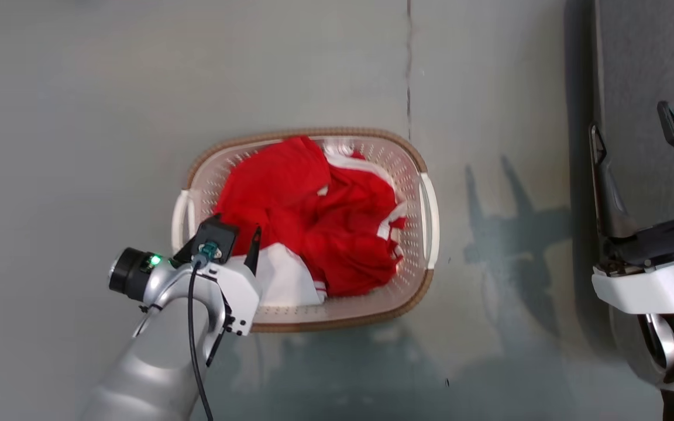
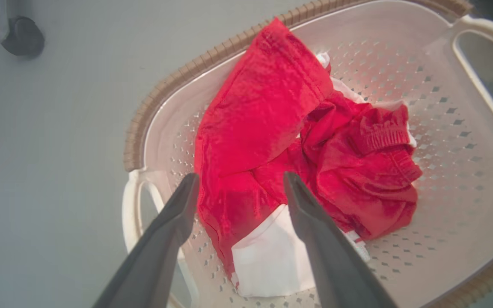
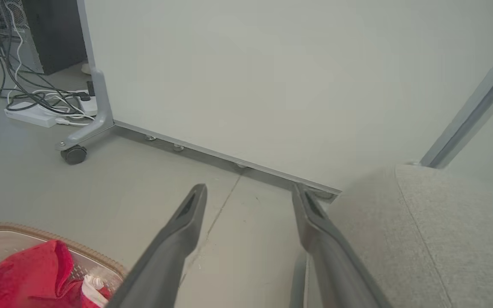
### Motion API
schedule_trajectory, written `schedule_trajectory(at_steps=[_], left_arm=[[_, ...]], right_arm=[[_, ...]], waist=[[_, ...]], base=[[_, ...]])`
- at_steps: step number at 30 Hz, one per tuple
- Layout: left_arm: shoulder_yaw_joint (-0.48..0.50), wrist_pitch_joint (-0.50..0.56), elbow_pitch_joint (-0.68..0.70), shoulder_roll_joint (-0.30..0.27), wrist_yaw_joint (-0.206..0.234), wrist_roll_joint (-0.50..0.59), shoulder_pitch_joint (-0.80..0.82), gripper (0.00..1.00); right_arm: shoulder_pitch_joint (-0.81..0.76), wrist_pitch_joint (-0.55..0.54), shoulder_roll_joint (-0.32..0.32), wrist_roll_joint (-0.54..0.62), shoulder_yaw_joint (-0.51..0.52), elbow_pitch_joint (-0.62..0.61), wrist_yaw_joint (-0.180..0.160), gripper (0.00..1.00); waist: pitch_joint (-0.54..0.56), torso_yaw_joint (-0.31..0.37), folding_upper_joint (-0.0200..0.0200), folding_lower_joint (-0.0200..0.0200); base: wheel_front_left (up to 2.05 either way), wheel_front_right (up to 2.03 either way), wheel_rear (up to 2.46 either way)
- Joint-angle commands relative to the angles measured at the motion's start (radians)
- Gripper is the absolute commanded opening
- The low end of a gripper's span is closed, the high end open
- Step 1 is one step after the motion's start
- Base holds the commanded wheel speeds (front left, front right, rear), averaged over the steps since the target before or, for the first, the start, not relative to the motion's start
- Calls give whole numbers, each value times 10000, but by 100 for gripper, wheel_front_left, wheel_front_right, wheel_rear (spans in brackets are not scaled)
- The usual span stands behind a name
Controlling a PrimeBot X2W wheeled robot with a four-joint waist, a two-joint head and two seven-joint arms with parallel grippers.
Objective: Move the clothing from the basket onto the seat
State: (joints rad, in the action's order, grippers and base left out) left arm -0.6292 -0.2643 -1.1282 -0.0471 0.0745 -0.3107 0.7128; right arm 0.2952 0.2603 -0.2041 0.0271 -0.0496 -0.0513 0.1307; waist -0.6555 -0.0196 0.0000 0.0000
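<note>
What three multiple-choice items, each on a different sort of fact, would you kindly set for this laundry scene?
1. Where does the clothing lie? A on the seat; B in the basket; C on the floor.
2. What colour is the basket's rim? A brown; B blue; C black.
3. How does the left pincer stand? A shut on the clothing; B open over the basket; C shut and empty.
Answers: B, the red heap sits inside the perforated walls; A, the woven-look edge is brown; B, its two fingers stand well apart, gripping nothing.
</note>
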Motion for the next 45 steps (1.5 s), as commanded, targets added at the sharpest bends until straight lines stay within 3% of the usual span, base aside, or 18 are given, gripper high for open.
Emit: schedule_trajectory(at_steps=[1, 12, 23, 34, 45], left_arm=[[-21, -4, -96, -60, -24, -55, 156, 100], [-555, 129, -1377, -127, 174, -248, 1658, 100], [-778, 1252, -1623, -1105, 504, -93, 2409, 100], [-1222, 2367, -1628, -1550, 841, 209, 2745, 100], [-1505, 3503, -1652, -1623, 590, 171, 2898, 100]], right_arm=[[135, 45, -99, 41, -10, -58, 1, 100], [614, 45, 229, -121, -164, -103, 1, 100], [968, 45, 665, -164, -576, -233, 1, 100], [960, 45, 922, -243, -801, -138, 1, 100], [974, 45, 973, -324, -968, -169, 1, 100]], waist=[[-723, 346, 0, 0], [-2318, 1232, 0, 0], [-3442, 2096, 0, 0], [-3818, 2473, 0, 0], [-4048, 2710, 0, 0]], base=[[0, 0, 0], [0, 0, 0], [0, 0, 0], [0, 0, 0], [0, 0, 0]])
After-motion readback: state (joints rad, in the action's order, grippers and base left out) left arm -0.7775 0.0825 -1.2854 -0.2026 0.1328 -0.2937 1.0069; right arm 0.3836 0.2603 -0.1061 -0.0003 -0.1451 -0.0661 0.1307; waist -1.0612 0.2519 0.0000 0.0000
